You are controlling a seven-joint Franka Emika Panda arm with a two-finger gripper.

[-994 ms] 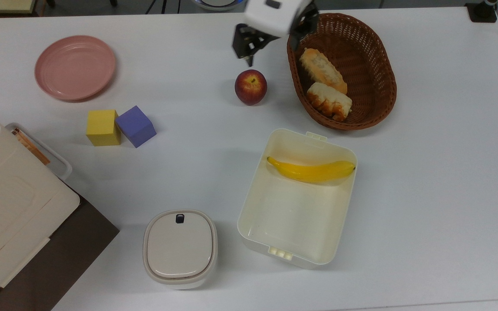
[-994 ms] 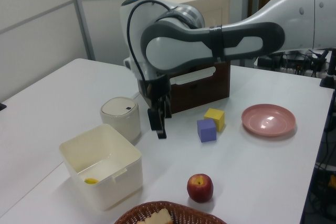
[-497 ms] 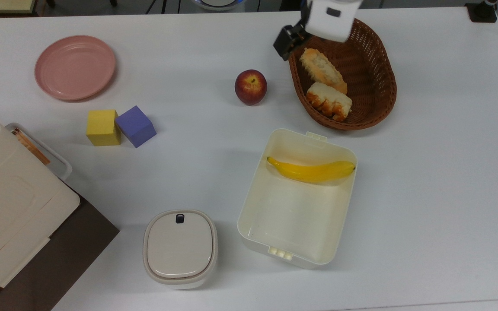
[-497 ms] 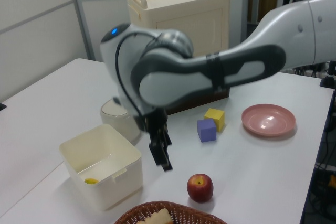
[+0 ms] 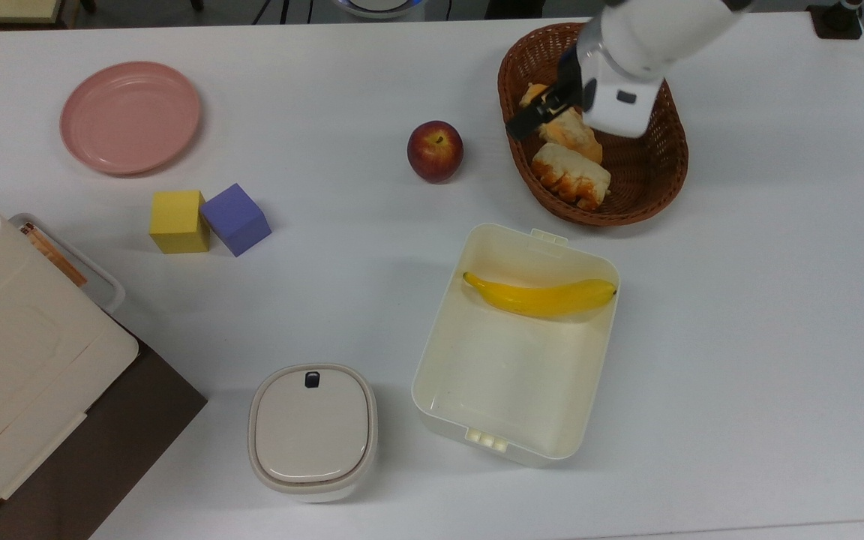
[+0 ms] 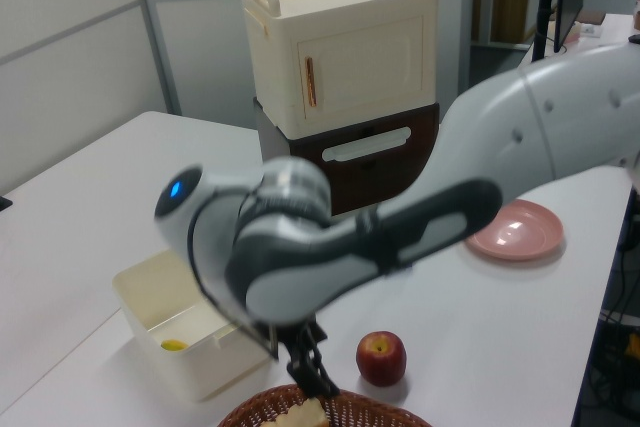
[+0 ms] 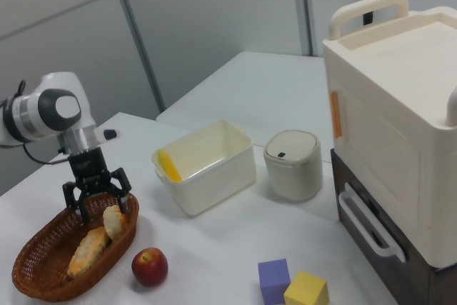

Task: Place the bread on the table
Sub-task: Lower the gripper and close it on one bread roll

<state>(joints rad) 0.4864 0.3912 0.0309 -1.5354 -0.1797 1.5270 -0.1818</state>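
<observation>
**Three cameras around one table**

The top view looked straight down on the table (image 5: 762, 315); the left view sat low beside the basket (image 6: 330, 409), facing the cabinet (image 6: 345, 67); the right view looked from the opposite side, the cabinet (image 7: 400, 126) nearest; all three shared the apple (image 5: 435, 151) and the open box (image 7: 207, 166).

Bright, even overhead light; soft shadows on the table (image 5: 762, 300); arm (image 6: 330, 257) motion-blurred.
</observation>
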